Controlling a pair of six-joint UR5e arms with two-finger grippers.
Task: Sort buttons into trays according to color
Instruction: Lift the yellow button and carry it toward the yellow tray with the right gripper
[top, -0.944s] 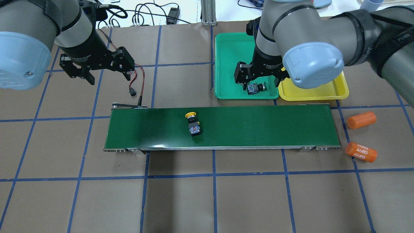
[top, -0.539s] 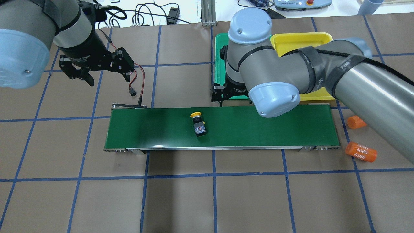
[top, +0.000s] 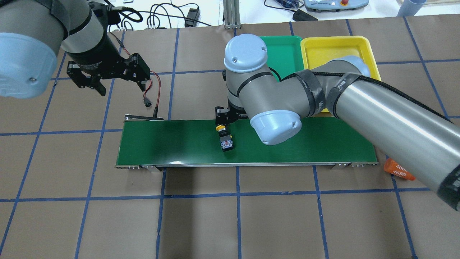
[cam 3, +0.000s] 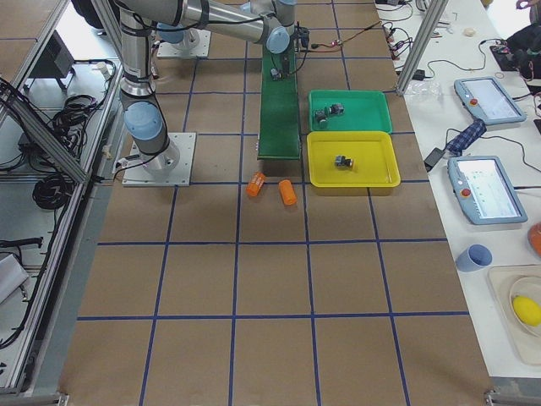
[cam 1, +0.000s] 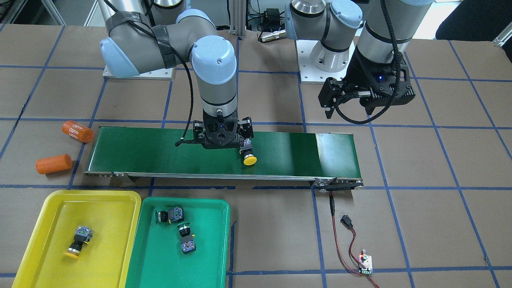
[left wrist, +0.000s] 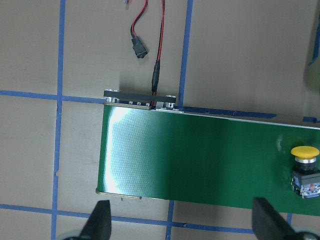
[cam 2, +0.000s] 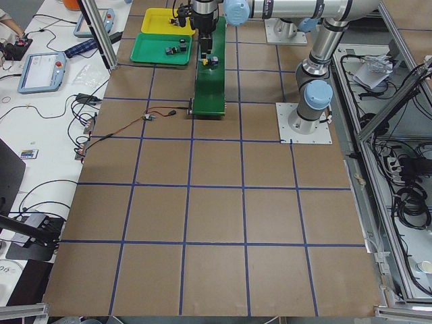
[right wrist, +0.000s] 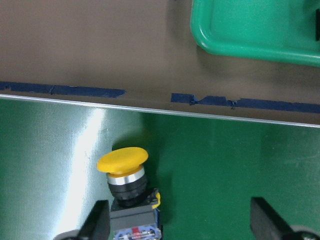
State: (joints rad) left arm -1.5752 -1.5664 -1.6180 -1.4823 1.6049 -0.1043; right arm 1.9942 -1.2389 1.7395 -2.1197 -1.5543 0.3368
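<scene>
The brown counter (top: 201,223) carries the belt (top: 161,144), with the yellow tray (cam 1: 112,224) and green tray (cam 1: 160,260) touching side by side past its far edge. By the look of it, three of four are sorted: the green buttons (cam 1: 171,215) lie in the green tray and a yellow button (cam 1: 78,240) in the yellow one. The last button (top: 225,138), yellow-capped, lies on its side mid-belt, so one grasp and a carry to the yellow tray remain. The right tool (cam 1: 222,134) hangs low over it, spread wide and empty, the button's body just beside one finger (right wrist: 97,222) rather than centred. The left tool (top: 107,73) hovers beyond the belt's end near a wire (top: 158,86), also spread and empty. A moment ago the right tool was over the green tray with a green button under it. It has since crossed to the belt, where the button has drifted a little toward the trays' end. The left tool has not moved.
</scene>
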